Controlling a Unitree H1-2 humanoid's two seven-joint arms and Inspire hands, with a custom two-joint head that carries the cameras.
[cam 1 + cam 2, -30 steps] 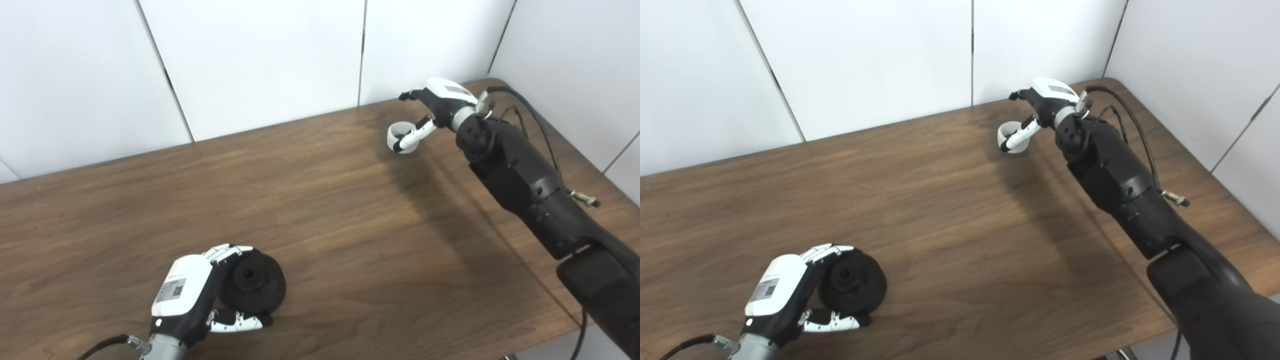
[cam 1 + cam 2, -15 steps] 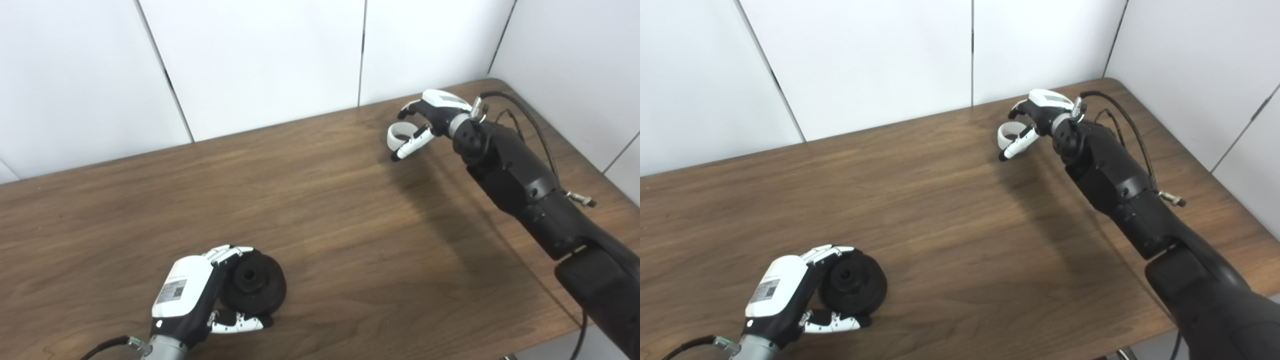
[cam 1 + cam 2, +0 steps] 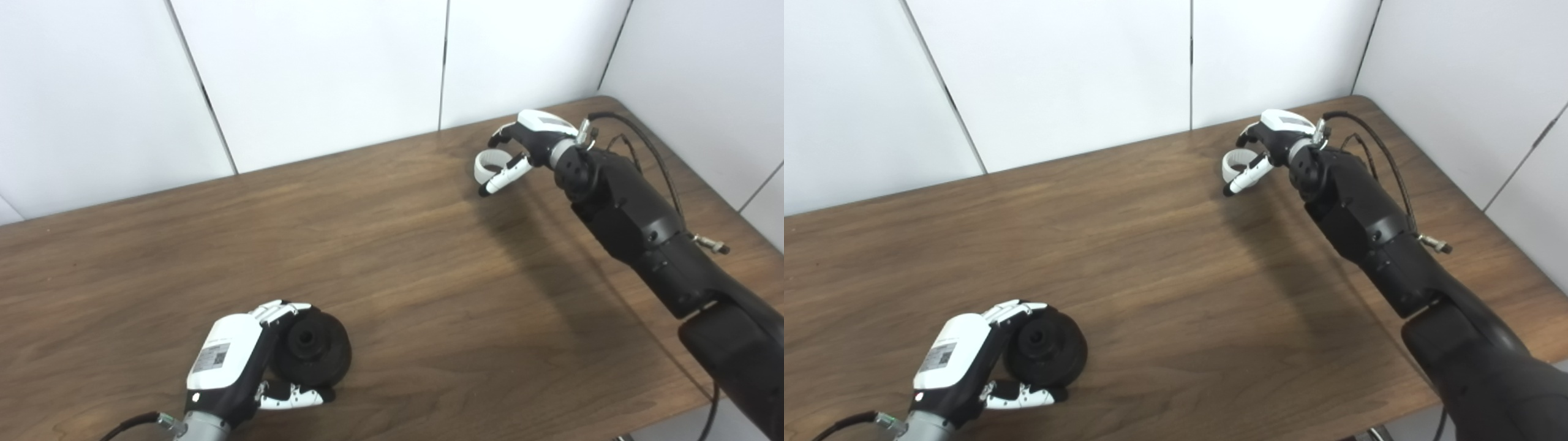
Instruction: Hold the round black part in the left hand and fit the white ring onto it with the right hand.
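The round black part [image 3: 313, 348], a thick disc with a hole at its centre, lies flat at the table's near left. My left hand [image 3: 234, 367] is shut on it, fingers round its far side and thumb along its near side. At the far right lies the white ring [image 3: 487, 164]. My right hand [image 3: 528, 136] is partly open round it, fingers curled over its far side and thumb laid across its near side. Whether the ring is off the table I cannot tell.
The brown wooden table [image 3: 392, 245] ends against white wall panels [image 3: 318, 73] at the back and right. My black right forearm [image 3: 631, 214], with loose cables [image 3: 643, 138], stretches along the table's right side.
A second ago the right hand hovered open over the ring; its fingers then curled down round it and have held still since. The left hand and black part have not moved.
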